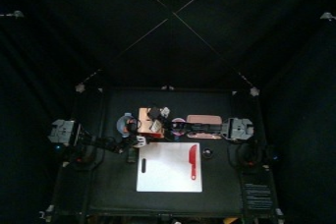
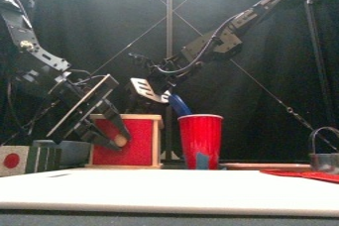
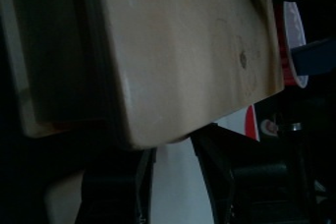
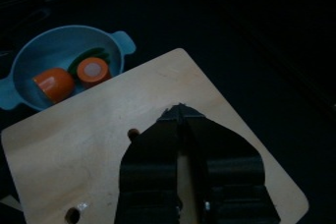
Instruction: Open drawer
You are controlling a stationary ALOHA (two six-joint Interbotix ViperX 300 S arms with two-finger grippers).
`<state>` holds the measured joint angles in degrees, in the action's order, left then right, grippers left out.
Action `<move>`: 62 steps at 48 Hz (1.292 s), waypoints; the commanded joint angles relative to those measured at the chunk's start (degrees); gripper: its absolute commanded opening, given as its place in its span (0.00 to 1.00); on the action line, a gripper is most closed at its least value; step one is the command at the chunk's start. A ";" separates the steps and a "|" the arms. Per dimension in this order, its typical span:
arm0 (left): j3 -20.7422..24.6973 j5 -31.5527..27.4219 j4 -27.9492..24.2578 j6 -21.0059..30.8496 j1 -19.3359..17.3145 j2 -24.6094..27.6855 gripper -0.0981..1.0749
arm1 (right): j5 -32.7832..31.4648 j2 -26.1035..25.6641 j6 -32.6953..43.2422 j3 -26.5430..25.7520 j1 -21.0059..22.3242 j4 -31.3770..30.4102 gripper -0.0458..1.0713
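Observation:
The small orange-tan wooden box [image 2: 137, 131] stands left of the table's middle, with a red panel on the face toward the front. Whether its drawer is slid out I cannot tell. My left gripper [image 2: 106, 126] comes down from the left at the round knob in the middle of the box's red front. In the left wrist view the box [image 3: 171, 51] fills the picture and the left gripper [image 3: 178, 164] has its jaws apart just below the box's edge. My right gripper [image 2: 149, 89] hangs just above the box. In the right wrist view the right gripper [image 4: 184, 140] looks shut over the box's top board [image 4: 118, 159].
A red cup [image 2: 200, 141] stands right of the box. A white sheet [image 1: 171, 167] lies near the front with a red tool [image 1: 194, 161] on it and a dark handle slot cut through it. A blue bowl [image 4: 66, 66] holds orange pieces. A pinkish-grey block [image 1: 203, 120] lies behind the sheet.

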<state>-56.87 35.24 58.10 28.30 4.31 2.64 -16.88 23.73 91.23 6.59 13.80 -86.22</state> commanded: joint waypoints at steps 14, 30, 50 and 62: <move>1.32 -7.47 -0.09 -0.09 2.72 -1.93 0.65 | 0.26 -0.53 0.09 0.09 0.53 0.18 0.30; 1.58 -14.33 -0.53 -0.44 5.63 -2.20 0.65 | 0.18 -0.53 0.09 0.44 0.44 0.26 0.30; 2.11 -17.40 -1.14 -0.09 9.05 -2.29 0.65 | 0.26 -0.53 0.09 0.53 0.53 0.26 0.30; 2.46 -17.05 -1.05 -0.09 10.20 -2.29 0.65 | 0.26 -0.53 0.09 0.53 0.62 0.26 0.30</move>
<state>-55.20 17.93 57.22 28.39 13.10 0.53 -16.61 23.73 91.23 6.94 13.97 -86.22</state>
